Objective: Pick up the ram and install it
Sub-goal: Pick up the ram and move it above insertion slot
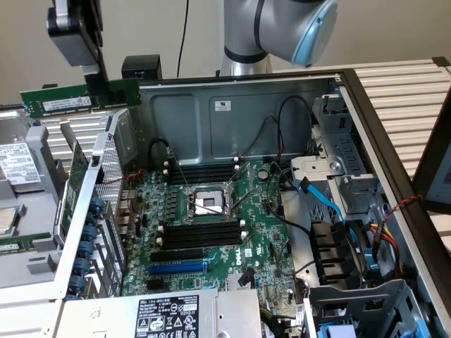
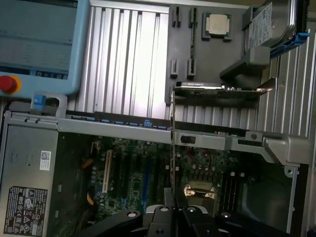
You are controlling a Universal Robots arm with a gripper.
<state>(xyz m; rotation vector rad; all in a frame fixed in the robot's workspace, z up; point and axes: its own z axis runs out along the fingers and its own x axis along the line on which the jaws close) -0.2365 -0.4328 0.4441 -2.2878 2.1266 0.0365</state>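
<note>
One RAM stick [image 1: 60,103] hangs level in my gripper [image 1: 96,88], upper left of the exterior view, just above the rim of the open computer case [image 1: 232,113].
My fingers are pinched across its flat faces, just right of the white label. I judge it light, stiff and thin, yet fragile: best gripped on the board's faces, clear of the contact edge. The empty black memory slots [image 1: 202,171] lie close together in two banks, mid-frame.
</note>
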